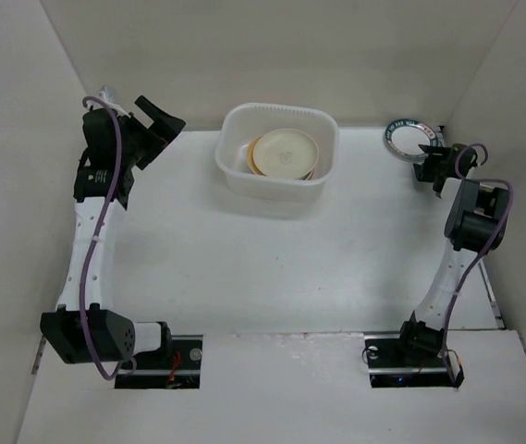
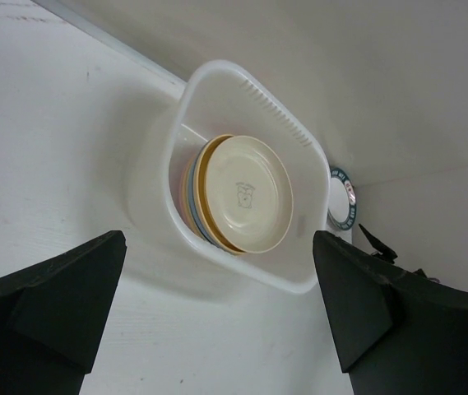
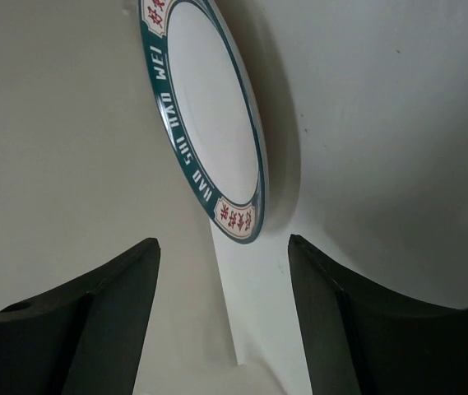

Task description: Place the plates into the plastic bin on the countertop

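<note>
Right, 1 plate is outside the bin: the teal-rimmed white plate (image 3: pixel 213 107), which sits just ahead of the right gripper (image 3: pixel 221 244), close to the wall. I cannot tell whether it lies flat on the countertop (image 1: pixel 272 268) or leans on that wall. The right gripper's 2 fingers are spread wide and hold nothing, with the plate's near rim lined up between them but not yet touched.

The plastic bin (image 1: pixel 230 125) stands well off to that gripper's left, with a cream plate (image 2: pixel 250 193) on top of a stack of coloured plates inside. The left gripper (image 2: pixel 219 239) is also spread and empty, looking at the bin from its own side.

I judge this to be the approach for the last pickup. To do it well I would ease forward so 1 finger slips under the rim and the other comes over it, then pinch only the lip. Pushing the plate harder against the wall is the risk.
</note>
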You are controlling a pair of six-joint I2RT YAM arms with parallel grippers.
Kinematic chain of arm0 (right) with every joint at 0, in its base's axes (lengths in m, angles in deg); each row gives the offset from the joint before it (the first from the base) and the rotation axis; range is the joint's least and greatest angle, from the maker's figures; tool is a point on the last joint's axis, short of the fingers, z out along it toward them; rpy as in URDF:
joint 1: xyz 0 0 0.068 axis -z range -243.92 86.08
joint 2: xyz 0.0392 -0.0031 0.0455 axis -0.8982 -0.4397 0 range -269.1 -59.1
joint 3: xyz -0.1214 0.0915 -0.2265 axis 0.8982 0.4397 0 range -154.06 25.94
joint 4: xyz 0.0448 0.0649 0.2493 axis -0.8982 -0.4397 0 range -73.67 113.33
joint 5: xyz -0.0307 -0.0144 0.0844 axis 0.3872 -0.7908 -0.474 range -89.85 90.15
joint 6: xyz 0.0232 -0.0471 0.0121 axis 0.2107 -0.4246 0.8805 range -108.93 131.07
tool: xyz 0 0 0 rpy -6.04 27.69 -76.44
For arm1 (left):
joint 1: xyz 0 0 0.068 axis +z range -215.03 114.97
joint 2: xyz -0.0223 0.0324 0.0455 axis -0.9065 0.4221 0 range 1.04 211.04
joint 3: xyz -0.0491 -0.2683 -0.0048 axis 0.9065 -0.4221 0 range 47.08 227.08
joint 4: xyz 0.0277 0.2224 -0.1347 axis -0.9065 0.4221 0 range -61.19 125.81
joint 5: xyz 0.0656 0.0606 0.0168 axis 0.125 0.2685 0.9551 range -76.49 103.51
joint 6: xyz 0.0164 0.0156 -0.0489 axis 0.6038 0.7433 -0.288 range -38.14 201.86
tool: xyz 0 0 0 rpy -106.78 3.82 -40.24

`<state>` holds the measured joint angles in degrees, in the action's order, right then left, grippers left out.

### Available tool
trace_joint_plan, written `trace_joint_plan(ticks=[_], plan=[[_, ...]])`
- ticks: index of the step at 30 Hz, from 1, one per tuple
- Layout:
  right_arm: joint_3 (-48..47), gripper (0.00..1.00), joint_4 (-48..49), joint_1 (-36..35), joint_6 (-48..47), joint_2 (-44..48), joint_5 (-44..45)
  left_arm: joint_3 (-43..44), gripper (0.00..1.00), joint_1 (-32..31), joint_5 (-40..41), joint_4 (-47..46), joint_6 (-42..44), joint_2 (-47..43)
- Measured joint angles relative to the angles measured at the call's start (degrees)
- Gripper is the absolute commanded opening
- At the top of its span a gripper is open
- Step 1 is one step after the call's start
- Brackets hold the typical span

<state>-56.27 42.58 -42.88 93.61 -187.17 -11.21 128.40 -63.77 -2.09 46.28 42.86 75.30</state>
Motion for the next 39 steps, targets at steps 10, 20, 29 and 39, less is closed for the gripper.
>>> trace_joint_plan(ticks=[10, 20, 29, 39], plan=[[-8.57, 0.65, -4.11, -1.25, 1.29, -6.01, 0.26, 0.00, 1.00, 2.89, 0.00, 0.57, 0.02, -2.14], [-16.13, 0.50, -10.14, -2.49, 1.95, -10.14, 2.10, 0.02, 1.00, 6.51, 0.04, 2.21, 0.04, -2.89], [-18.53, 0.02, -14.91, -2.73, 2.99, -11.69, 3.04, 0.17, 1.00, 7.87, 0.44, 3.50, 0.07, -2.89], [-0.04, 0.00, -8.07, -4.42, 2.69, 0.28, 3.39, -0.07, 1.00, 7.89, 0.63, 3.34, 0.11, -2.89]])
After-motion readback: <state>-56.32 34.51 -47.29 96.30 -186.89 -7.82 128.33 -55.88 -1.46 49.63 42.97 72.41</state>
